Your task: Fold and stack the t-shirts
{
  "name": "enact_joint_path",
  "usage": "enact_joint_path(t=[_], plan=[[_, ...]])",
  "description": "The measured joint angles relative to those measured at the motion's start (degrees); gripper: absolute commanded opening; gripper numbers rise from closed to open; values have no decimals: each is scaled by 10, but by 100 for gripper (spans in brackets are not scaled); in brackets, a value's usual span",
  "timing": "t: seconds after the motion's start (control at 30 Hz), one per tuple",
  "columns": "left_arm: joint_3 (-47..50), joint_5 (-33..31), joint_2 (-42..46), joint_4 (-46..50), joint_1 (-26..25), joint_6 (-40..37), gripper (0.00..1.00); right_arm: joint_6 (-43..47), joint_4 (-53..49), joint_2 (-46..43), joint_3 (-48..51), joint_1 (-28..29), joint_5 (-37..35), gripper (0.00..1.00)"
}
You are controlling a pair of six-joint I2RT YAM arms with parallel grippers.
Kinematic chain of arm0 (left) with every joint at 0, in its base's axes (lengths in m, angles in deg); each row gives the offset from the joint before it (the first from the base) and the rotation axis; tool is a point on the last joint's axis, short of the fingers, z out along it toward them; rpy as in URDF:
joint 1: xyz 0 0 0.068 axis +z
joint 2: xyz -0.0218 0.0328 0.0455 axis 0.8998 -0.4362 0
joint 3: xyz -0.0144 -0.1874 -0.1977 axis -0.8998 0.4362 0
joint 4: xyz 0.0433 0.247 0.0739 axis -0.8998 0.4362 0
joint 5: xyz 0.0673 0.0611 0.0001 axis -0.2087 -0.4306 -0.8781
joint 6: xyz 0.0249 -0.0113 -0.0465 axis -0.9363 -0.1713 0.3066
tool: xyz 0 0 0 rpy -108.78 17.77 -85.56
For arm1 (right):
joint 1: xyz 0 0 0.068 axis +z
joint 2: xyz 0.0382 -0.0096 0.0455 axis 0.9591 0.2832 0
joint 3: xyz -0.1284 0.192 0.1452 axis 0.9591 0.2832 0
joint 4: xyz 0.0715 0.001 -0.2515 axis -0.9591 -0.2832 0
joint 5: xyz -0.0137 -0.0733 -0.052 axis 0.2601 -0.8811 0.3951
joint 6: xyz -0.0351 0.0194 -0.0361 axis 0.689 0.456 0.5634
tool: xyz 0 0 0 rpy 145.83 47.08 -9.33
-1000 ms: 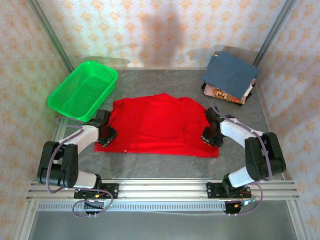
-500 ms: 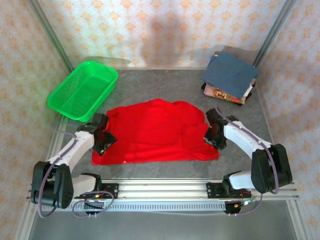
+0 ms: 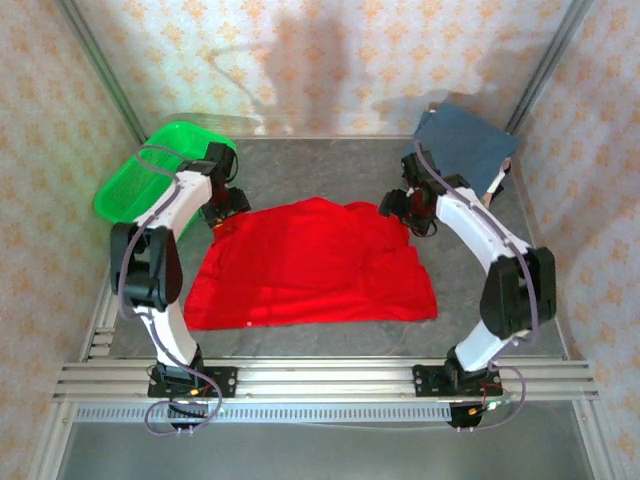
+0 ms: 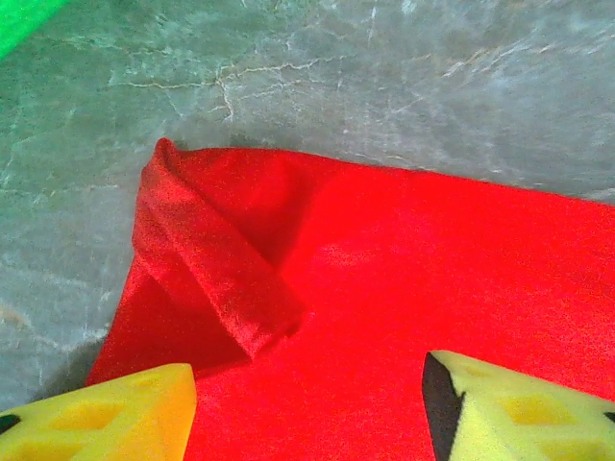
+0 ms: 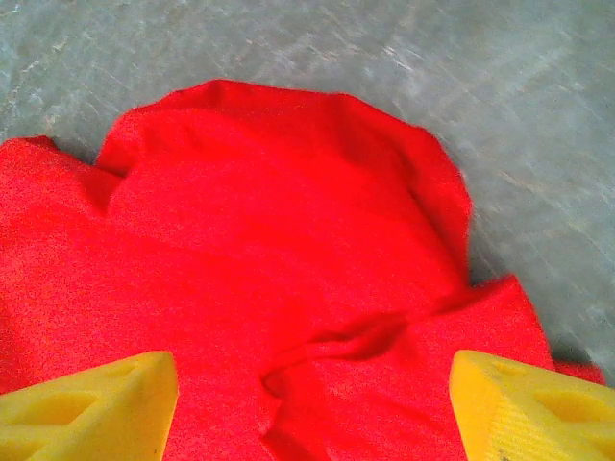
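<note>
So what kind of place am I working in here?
Likely a staged robot test booth, not a home: patterned wall panels enclose a table, an aluminium rail edges it, and a red t-shirt, a folded stack and a green basket are laid out.

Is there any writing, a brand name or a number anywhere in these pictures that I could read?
No readable text in any view.
The red t-shirt shows plain cloth, with no print facing up.
The green basket and the slate-blue shirt carry no visible lettering.
The wallpaper has an ornamental pattern, no words.
</note>
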Motion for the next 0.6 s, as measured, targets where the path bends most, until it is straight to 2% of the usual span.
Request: enact_joint_path(t=[0.23,0.6], plan=[[-66,-12,-68,48,0,-46,54,28,8,76,-53,-32,47,75],[-94,-28,-117,91,0,-61,49,39,17,123,-70,-61,85,74]])
